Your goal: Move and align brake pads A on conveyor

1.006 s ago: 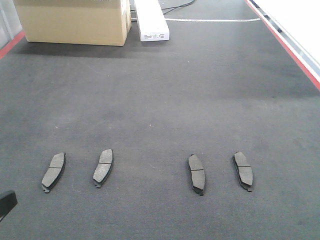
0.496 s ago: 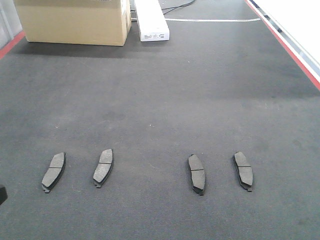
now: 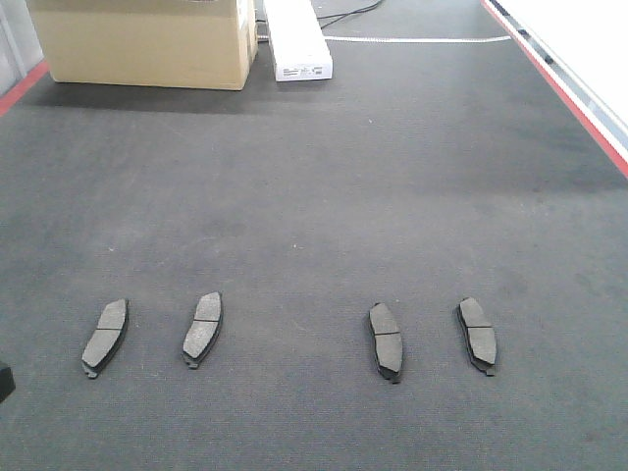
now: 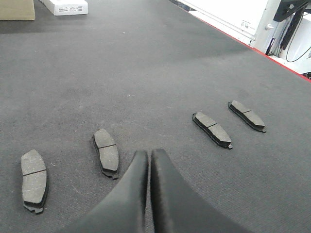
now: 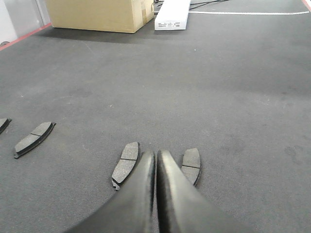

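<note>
Several dark grey brake pads lie in a row across the near part of the charcoal conveyor (image 3: 314, 196): two on the left (image 3: 105, 337) (image 3: 202, 328) and two on the right (image 3: 387, 340) (image 3: 477, 335). In the left wrist view my left gripper (image 4: 149, 154) is shut and empty, hovering just right of the second pad (image 4: 107, 152). My right gripper (image 5: 156, 154) is also shut and empty, with its tips between the two right pads (image 5: 126, 163) (image 5: 191, 165). In the front view only a dark sliver of the left arm (image 3: 3, 379) shows at the left edge.
A cardboard box (image 3: 147, 44) and a long white box (image 3: 297, 39) stand at the far end of the belt. Red stripes (image 3: 559, 83) run along the belt's edges. A white machine housing (image 4: 233, 19) stands beyond the right stripe.
The dark piece of the left arm at the lower left of the front view has pulled back almost out of frame. The pads have not moved.
</note>
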You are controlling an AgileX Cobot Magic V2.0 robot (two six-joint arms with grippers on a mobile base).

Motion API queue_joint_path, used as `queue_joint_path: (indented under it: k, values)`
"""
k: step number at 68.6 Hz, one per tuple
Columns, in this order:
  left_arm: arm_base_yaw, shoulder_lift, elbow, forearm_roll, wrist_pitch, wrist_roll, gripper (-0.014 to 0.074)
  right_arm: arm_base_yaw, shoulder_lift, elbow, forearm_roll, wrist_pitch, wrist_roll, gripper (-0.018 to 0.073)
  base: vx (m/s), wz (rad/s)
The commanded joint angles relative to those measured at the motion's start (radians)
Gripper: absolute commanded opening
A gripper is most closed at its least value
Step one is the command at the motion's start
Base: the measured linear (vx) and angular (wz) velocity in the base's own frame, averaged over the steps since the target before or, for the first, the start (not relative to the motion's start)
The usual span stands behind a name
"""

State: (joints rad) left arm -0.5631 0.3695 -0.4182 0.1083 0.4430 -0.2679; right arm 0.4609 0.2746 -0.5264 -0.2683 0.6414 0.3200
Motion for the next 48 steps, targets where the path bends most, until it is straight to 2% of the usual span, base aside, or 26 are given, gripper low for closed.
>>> queue_joint_path:
  k: [1,7,14,22,33,42,48]
  values:
    - [-0.003,-0.004,0.009,-0.007,-0.074,-0.001,-0.0006,-0.002,0.012,-0.026,-0.014,-0.066,-0.001,-0.0012,0.00,0.00]
    - [0.057,-0.042,0.070,-0.026,-0.104,0.031,-0.0006,-0.002,0.012,-0.026,-0.018,-0.066,-0.001,-0.0012,0.00,0.00]
    - [0.192,-0.104,0.172,-0.069,-0.186,0.082,-0.0006,-0.002,0.012,-0.026,-0.016,-0.066,-0.001,-0.0012,0.00,0.00]
    - [0.349,-0.175,0.284,-0.068,-0.294,0.135,-0.0006,-0.002,0.012,-0.026,-0.018,-0.066,-0.001,-0.0012,0.00,0.00]
    - [0.532,-0.304,0.403,-0.069,-0.320,0.181,-0.0006,-0.002,0.012,-0.026,-0.018,-0.066,-0.001,-0.0012,0.00,0.00]
    - [0.611,-0.400,0.463,-0.076,-0.298,0.183,-0.0006,-0.002,0.013,-0.026,-0.018,-0.066,-0.001,-0.0012,0.00,0.00]
    - [0.615,-0.389,0.462,-0.076,-0.291,0.209,-0.0006,-0.002,0.012,-0.026,-0.018,-0.061,-0.001,-0.0012,0.00,0.00]
